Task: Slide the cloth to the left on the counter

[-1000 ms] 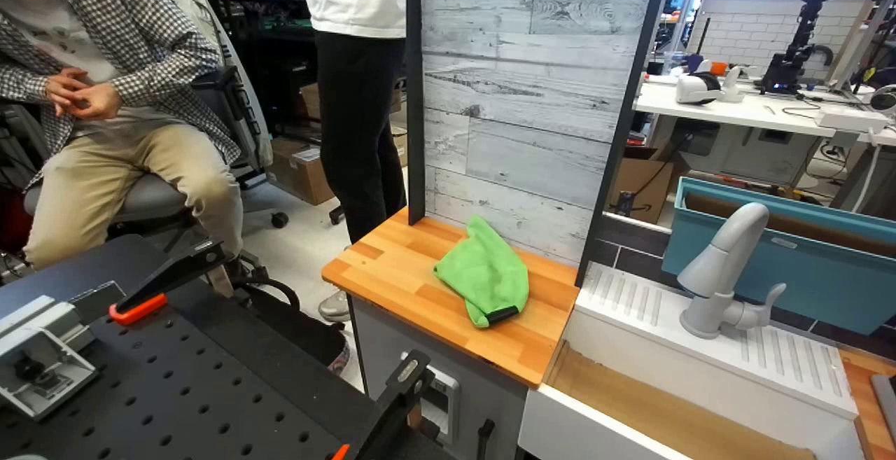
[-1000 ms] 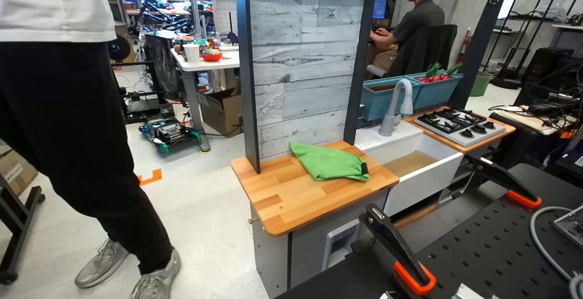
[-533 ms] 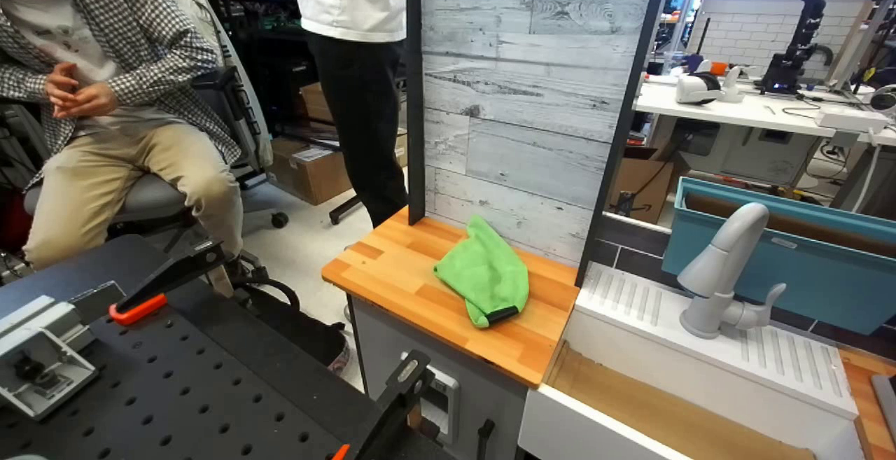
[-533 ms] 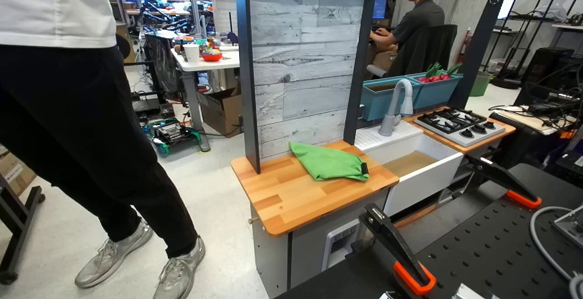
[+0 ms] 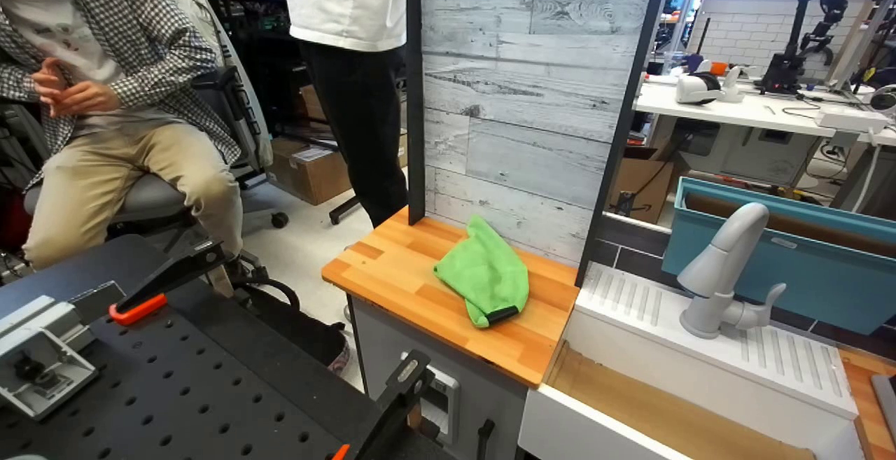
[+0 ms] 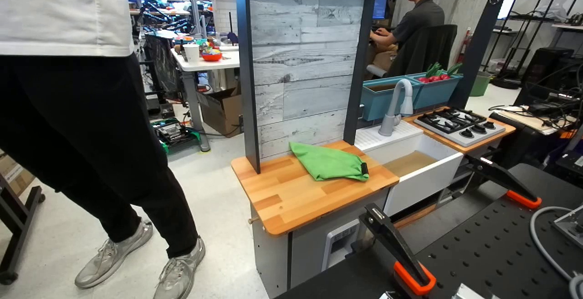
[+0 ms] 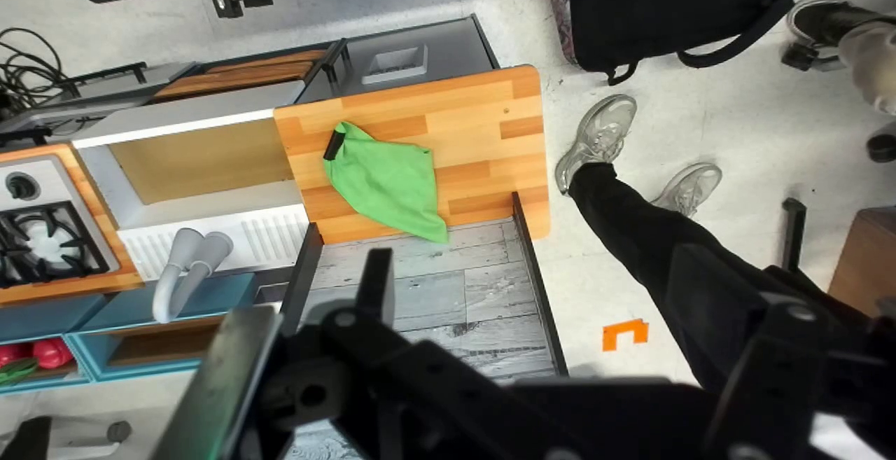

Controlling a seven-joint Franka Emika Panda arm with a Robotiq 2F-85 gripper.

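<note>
The green cloth (image 5: 488, 274) lies loosely bunched on the wooden surface (image 6: 273, 199) beside the sink (image 6: 424, 183), nearer the sink's end of it, with the cloth's black strip (image 5: 502, 315) at the corner toward the sink. The faucet (image 6: 389, 124) rises behind the sink, and the stove (image 6: 459, 126) sits past the sink. In the wrist view, the end effector (image 7: 539, 271) has its jaws wide apart.

Standing person (image 6: 91, 130): head is cut by top edge in both exterior views.
Grey-shirt person (image 6: 417, 26): face is blurred.
Claw (image 7: 535, 260): in wrist view, bottom edge cuts it.
</note>
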